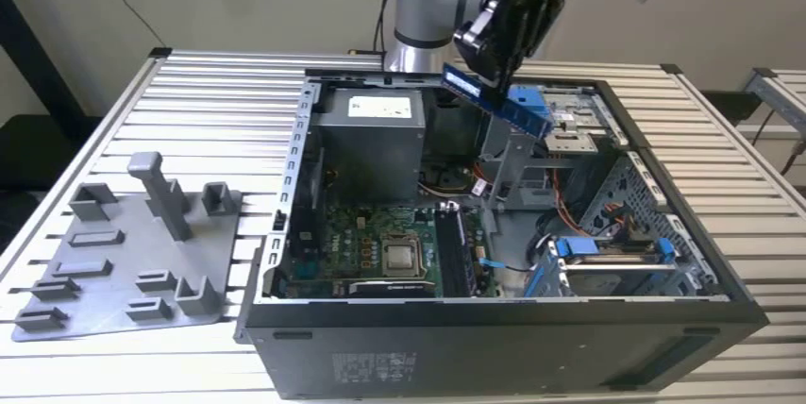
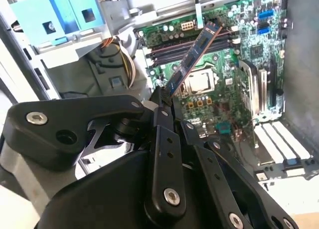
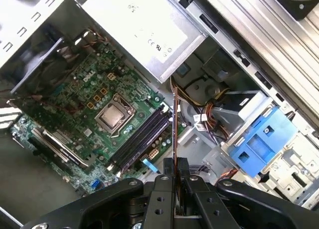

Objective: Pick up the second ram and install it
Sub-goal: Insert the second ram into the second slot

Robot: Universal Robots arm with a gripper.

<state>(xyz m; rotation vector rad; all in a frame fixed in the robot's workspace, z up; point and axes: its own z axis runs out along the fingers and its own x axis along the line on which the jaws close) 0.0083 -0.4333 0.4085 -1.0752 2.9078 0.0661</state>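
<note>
Where the slatted tabletop (image 1: 214,83) reaches the exterior view's left, a grey tray (image 1: 126,262) with upright pegs lies flat. Just beside it sits an open computer case (image 1: 504,357), with a grey power box (image 1: 372,130) at its far end and a green board (image 1: 365,253) nearer the camera. Above the case hangs the claw (image 1: 494,64), pinching the middle of the second ram (image 1: 500,102), a thin dark strip held tilted in the air, apart from the board. In both wrist views the strip juts from the claw's tips, with the board's long black sockets (image 3: 142,139) behind it. Toward the exterior view's right, a blue bracket (image 1: 605,248) sits inside the case.
</note>
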